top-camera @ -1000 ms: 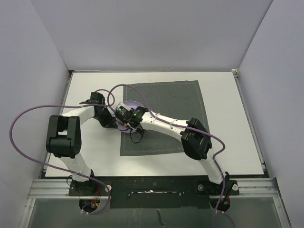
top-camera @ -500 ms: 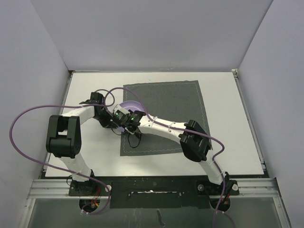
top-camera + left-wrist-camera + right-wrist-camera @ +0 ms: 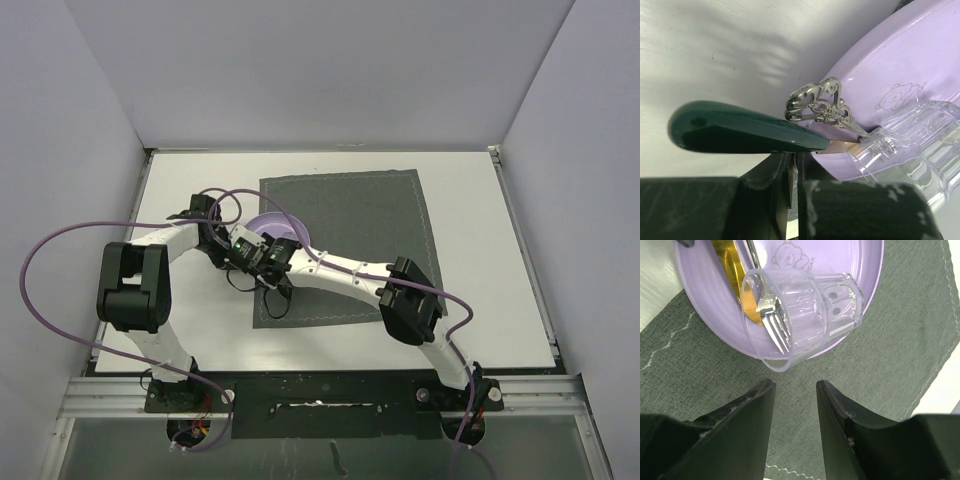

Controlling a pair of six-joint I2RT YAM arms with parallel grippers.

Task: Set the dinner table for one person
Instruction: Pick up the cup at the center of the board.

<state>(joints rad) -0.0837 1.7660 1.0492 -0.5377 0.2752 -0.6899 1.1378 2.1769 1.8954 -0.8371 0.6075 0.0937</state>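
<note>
A lilac plate [image 3: 705, 295] lies on the dark grey placemat [image 3: 890, 370], near its left edge on the white dinner table [image 3: 480, 250]. On the plate a clear glass [image 3: 805, 315] lies on its side with fork tines [image 3: 777, 335] inside it, beside a gold knife blade [image 3: 735, 280]. My right gripper [image 3: 795, 385] hovers open over the placemat, just short of the glass's mouth. In the left wrist view a green knife handle [image 3: 740, 132] and an ornate silver fork handle [image 3: 820, 102] stick out over the plate's rim [image 3: 900, 65]. My left gripper [image 3: 792, 160] is shut beneath the green handle, at that rim.
Both wrists crowd together at the placemat's left edge [image 3: 255, 250], with purple cables looping over them. White walls enclose the table on three sides. A metal rail [image 3: 320, 390] runs along the near edge.
My right gripper has slid left and back off the plate while its jaws spread wider; more of the plate shows now. The left arm has stayed put.
</note>
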